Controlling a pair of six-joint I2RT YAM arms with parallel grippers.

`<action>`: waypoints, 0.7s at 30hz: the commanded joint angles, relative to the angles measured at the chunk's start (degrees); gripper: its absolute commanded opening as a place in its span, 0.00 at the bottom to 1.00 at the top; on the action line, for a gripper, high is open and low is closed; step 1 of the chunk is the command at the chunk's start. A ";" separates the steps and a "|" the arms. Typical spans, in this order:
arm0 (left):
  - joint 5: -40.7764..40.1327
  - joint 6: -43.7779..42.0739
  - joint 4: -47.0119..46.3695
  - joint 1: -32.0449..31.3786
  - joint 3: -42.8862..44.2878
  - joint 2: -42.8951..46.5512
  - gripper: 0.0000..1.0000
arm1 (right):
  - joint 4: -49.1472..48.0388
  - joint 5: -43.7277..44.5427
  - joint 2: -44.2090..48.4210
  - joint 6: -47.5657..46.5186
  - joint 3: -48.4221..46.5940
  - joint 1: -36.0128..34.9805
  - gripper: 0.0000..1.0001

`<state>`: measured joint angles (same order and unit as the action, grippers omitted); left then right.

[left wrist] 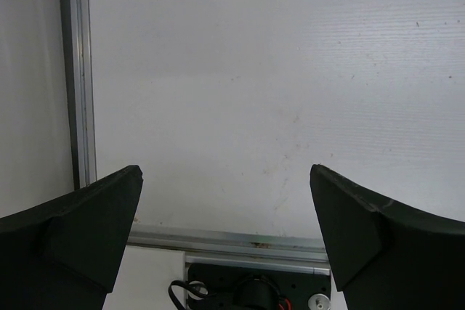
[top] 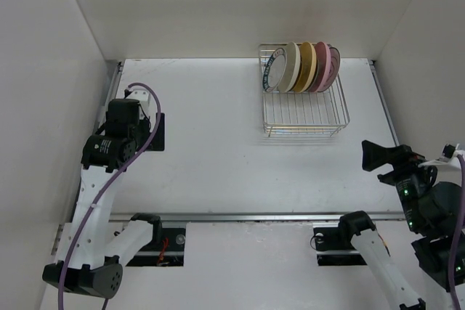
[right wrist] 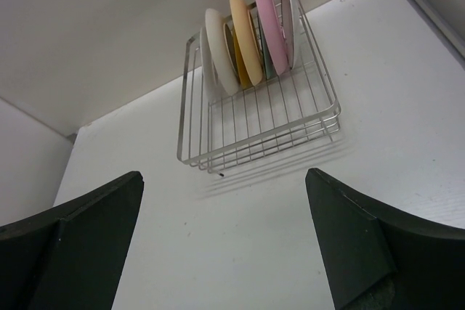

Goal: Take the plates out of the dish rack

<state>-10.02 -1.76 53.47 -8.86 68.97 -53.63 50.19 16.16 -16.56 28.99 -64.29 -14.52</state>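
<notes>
At the bottom of its wrist view, the left gripper (left wrist: 225,172) is spread wide over bare table (left wrist: 290,70), grasping nothing. The right gripper (right wrist: 224,173) is likewise parted and empty (it faces the rack). Farther off, upper right of centre in the top view, the rack (top: 305,117) sits near the back wall, with the plates (top: 305,67) on edge in its far end.
</notes>
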 commanded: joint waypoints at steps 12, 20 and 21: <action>2.20 -2.10 -0.21 1.66 -0.68 0.72 1.00 | -1.06 4.84 -5.94 -0.60 -4.61 0.37 0.99; 2.20 -2.11 -0.21 1.66 -0.15 -2.09 1.00 | -4.48 4.74 -12.88 -0.60 -4.17 0.37 0.99; 2.20 -2.11 -0.21 1.66 -0.15 -2.10 1.00 | -5.19 5.62 -14.19 0.09 -4.17 0.37 0.99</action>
<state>-8.23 -3.22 53.56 -7.40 68.93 -54.89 49.34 19.92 -28.27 28.80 -67.99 -14.52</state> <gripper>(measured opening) 0.997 0.989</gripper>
